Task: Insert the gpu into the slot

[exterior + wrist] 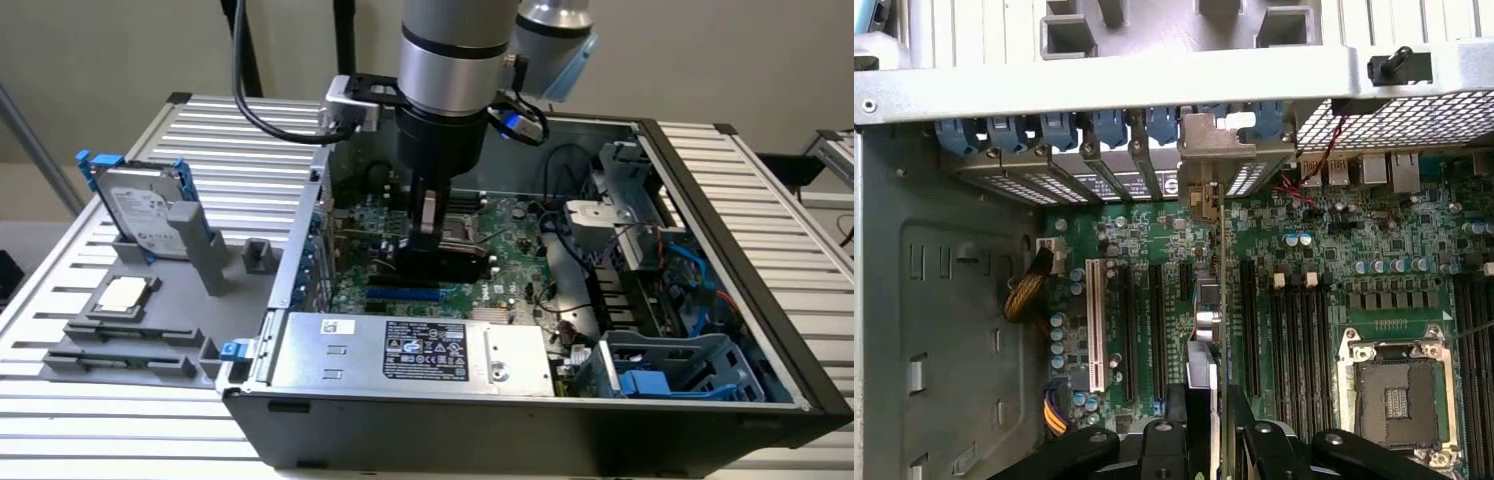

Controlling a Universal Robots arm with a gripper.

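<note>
The gpu (451, 266), a black cooler block on a green card, stands upright over the motherboard inside the open PC case (534, 430). My gripper (435, 240) reaches down from above and is shut on it. Just in front of the card's lower edge lies the bright-blue slot (404, 296). In the wrist view the gpu (1220, 300) is seen edge-on as a thin line between my gripper (1210, 440) fingers. Its silver bracket (1234, 150) sits at the case's rear openings. I cannot tell whether the card's edge is seated.
A grey labelled power-supply box (414, 350) fills the case's near side. Black memory slots (1284, 340) and the CPU socket (1394, 390) lie beside the card. A blue drive cage (667, 370) and cables are at the exterior view's right. A hard drive (140, 215) stands outside the case.
</note>
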